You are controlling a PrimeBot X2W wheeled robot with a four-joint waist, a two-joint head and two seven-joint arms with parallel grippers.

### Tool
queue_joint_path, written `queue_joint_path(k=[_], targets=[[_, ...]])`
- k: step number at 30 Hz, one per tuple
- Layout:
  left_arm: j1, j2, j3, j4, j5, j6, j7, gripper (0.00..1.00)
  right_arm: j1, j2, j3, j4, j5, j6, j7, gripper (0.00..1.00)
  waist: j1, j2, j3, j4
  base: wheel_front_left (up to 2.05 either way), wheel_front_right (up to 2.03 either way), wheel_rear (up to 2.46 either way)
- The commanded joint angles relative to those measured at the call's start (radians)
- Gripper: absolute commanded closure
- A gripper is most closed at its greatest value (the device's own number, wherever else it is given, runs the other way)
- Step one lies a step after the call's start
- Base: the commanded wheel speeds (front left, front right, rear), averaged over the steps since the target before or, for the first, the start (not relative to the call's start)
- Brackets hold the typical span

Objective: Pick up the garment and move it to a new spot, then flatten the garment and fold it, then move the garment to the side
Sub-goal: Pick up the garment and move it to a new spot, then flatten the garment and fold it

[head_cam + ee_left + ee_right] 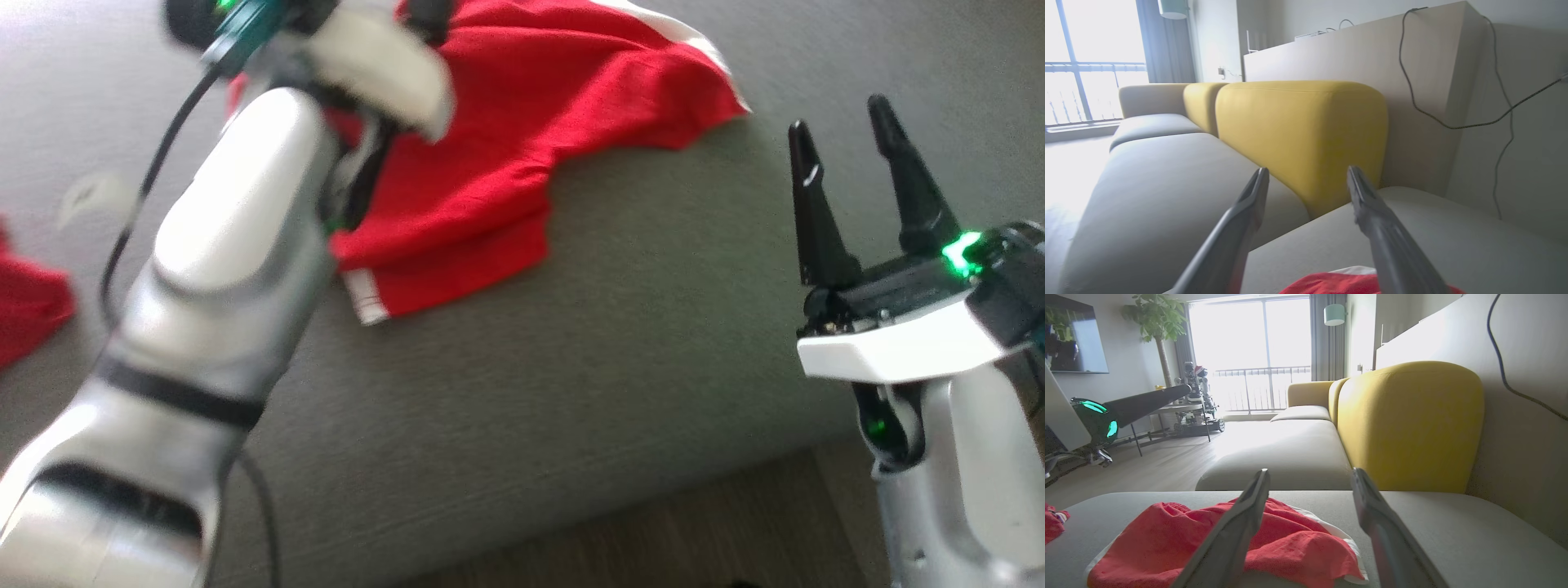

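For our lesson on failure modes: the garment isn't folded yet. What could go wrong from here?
The crumpled red garment with white trim lies bunched on the grey sofa cushion; folding now may trap creases. The loose black cable on the left arm could snag it.

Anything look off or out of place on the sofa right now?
The red garment lies rumpled on the grey seat cushion, creased and bunched, so it is not flat yet. A second red cloth sits apart from it at the head view's left edge. No spill or damage is visible.
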Motion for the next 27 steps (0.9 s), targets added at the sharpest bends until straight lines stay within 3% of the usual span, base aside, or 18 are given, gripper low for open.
queue_joint_path(k=[1, 8, 12, 17, 27], targets=[[0.040, 0.058, 0.053, -0.062, 0.023, -0.002, -0.005, 0.00, 0.026, 0.000, 0.013, -0.024, -0.019, 0.000, -0.006, 0.00, 0.0000, 0.0000, -0.087, 0.106, 0.00, 0.00, 0.00], [0.308, 0.182, 0.158, -0.223, 0.063, -0.008, -0.005, 0.00, 0.081, 0.000, 0.009, -0.001, -0.060, 0.000, -0.006, 0.00, 0.0000, 0.0000, -0.163, 0.226, 0.00, 0.00, 0.00], [0.453, 0.209, 0.212, -0.313, 0.082, 0.014, -0.005, 0.00, 0.108, 0.000, 0.000, 0.008, -0.078, 0.000, -0.006, 0.00, 0.0000, 0.0000, -0.191, 0.274, 0.00, 0.00, 0.00], [0.621, 0.193, 0.269, -0.364, 0.076, 0.011, -0.005, 0.00, 0.151, 0.000, 0.002, 0.021, -0.086, 0.000, -0.006, 0.00, 0.0000, 0.0000, -0.228, 0.305, 0.00, 0.00, 0.00], [0.852, 0.032, 0.427, -0.464, 0.083, -0.011, -0.005, 0.00, 0.222, 0.000, 0.010, 0.047, -0.079, 0.000, -0.006, 0.00, 0.0000, 0.0000, -0.263, 0.313, 0.00, 0.00, 0.00]])
